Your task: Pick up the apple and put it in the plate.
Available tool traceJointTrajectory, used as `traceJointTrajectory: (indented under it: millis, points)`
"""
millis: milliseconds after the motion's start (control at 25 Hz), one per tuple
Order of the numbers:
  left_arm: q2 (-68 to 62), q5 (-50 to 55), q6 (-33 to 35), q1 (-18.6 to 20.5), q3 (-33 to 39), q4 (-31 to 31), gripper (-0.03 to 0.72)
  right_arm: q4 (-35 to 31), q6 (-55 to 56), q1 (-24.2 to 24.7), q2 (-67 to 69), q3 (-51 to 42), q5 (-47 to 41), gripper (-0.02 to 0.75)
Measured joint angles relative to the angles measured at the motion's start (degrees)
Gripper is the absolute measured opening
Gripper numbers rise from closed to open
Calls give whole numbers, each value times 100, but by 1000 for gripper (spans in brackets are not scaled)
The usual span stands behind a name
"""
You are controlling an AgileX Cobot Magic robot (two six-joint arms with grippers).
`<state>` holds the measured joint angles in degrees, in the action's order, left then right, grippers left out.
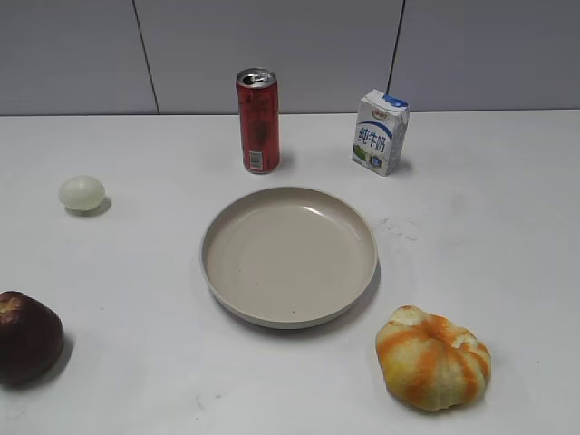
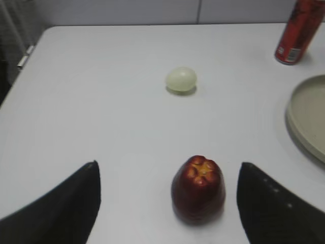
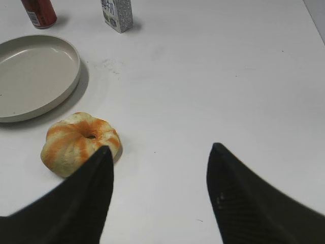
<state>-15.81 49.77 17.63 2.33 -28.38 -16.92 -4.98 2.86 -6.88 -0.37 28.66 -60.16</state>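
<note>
A white table holds a large, shallow beige plate [image 1: 288, 255] at its centre, empty. Taking the plate as the landmark: the apple [image 1: 27, 337], dark maroon-red, stands well to the plate's left and nearer the camera, at the table's front-left edge. A red drink can [image 1: 258, 120] and a small milk carton [image 1: 380, 132] stand behind the plate, a pale egg-like ball [image 1: 82, 193] lies off to its left and farther back, and an orange-and-yellow ribbed pumpkin-like fruit [image 1: 433, 357] sits to its front right. Seen from the left wrist camera, the left gripper [image 2: 167, 203] is spread wide, and the apple stands upright between its two dark fingers, closer to the right one, its yellowish dimpled top facing up. The right gripper [image 3: 160, 198] is only partly open and empty over bare table, with the pumpkin-like fruit just beside its left finger. The left arm is clearly the nearer one; closing on the apple would likely need only a short advance.
</note>
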Motion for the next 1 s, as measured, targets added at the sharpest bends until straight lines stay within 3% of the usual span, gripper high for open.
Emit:
traceJointTrajectory:
  millis: [320,640,1000]
  points:
    - [-1951,-207,222,-860,0,-64,646,0,0,0,0,0,0,445]
    - [-4087,-508,727,-947,-26,-196,645,0,0,0,0,0,0,445]
    - [-5633,-1059,917,-947,-327,-244,645,0,0,0,0,0,0,445]
